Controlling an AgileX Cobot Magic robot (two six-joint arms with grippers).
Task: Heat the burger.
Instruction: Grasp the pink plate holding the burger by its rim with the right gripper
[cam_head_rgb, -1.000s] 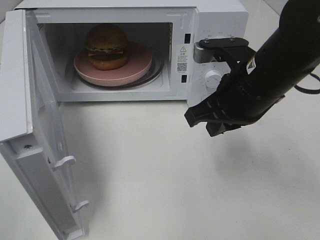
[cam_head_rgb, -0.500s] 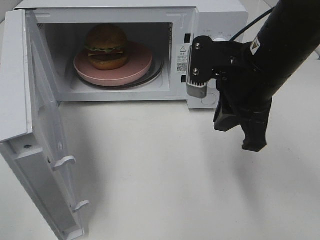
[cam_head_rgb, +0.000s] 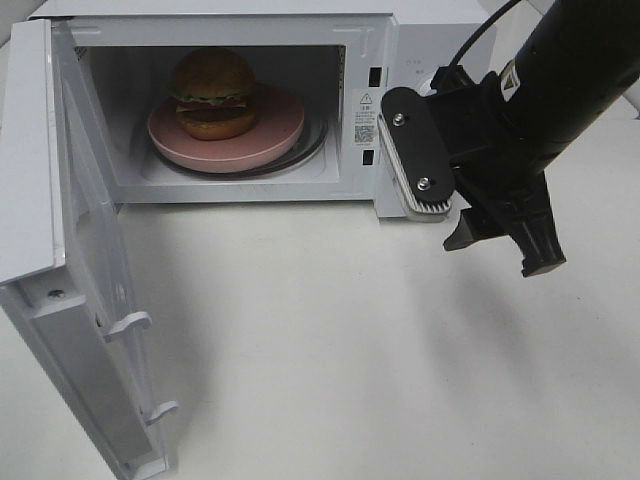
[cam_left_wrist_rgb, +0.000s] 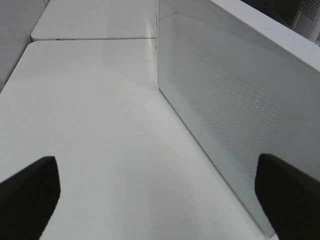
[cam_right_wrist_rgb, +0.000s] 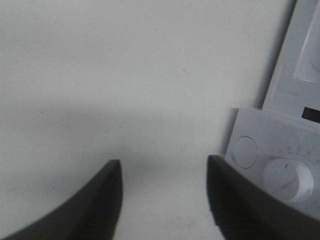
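Burger (cam_head_rgb: 213, 92): seated on pink plate (cam_head_rgb: 270, 135) inside microwave (cam_head_rgb: 440, 20); door (cam_head_rgb: 90, 300) left wide open.
Right gripper (cam_head_rgb: 503, 248): jaws spread, nothing held. Over the last second it has been swung round and raised beside the control panel, with the dial (cam_right_wrist_rgb: 287, 180) in view.
Left gripper (cam_left_wrist_rgb: 157, 175): spread, empty, beside the door.
Loading is judged done; door closing and dial setting are outstanding.

White matte tabletop (cam_head_rgb: 340, 350) carries a white microwave (cam_head_rgb: 425, 35), standing at the far side. Its door (cam_head_rgb: 30, 170) is swung open on the left, out over the surface.
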